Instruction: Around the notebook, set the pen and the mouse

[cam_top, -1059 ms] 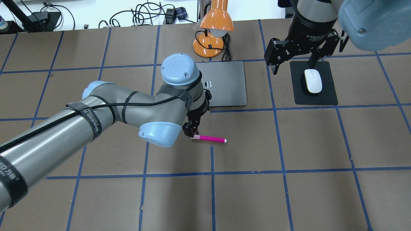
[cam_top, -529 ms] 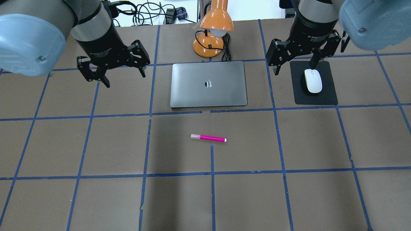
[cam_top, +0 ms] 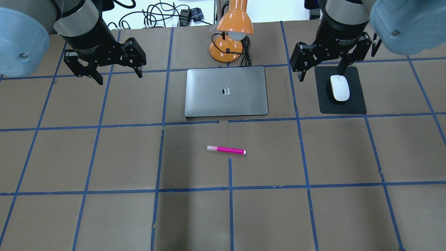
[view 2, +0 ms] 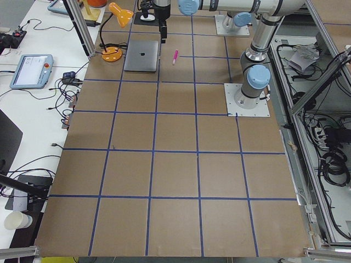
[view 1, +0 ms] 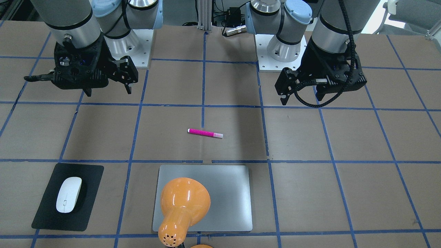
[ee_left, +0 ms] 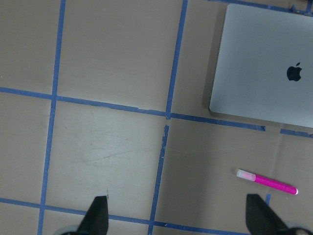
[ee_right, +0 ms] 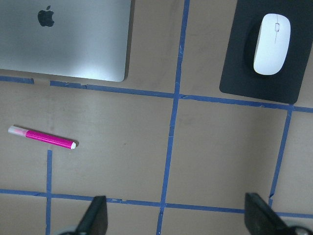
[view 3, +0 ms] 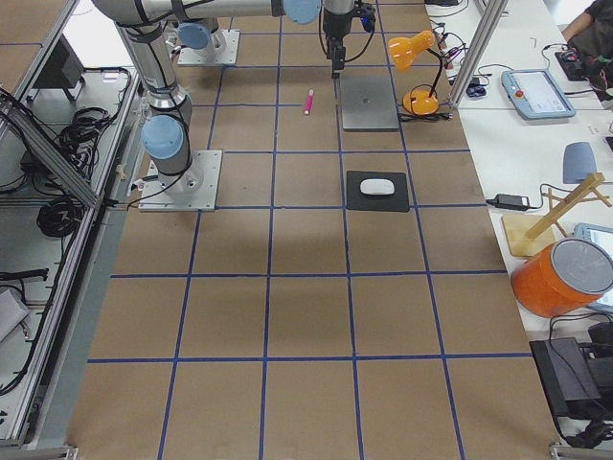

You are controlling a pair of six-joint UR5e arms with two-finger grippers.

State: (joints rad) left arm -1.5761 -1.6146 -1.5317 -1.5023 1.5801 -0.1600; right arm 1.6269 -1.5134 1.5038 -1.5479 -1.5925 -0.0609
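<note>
I see a brown counter point(cam_top: 104, 157) gridded with blue tape point(cam_top: 230, 188), an orange desk lamp point(cam_top: 234, 26) at its far edge, and cables point(cam_top: 153, 14) behind it.

In the front-facing view the orange lamp point(view 1: 184, 206), at the worktop's edge opposite the robot, covers part of the notebook point(view 1: 229, 196) and is cut off by the frame's bottom. The left wrist view crops the notebook's right side. In the side views the pen point(view 2: 175, 57) is too small to show its cap.

Pink pen point(cam_top: 226, 150) flat nr silver notebook point(cam_top: 226, 91), not touching; white mouse point(cam_top: 339, 88) on black pad point(cam_top: 355, 106)
</note>
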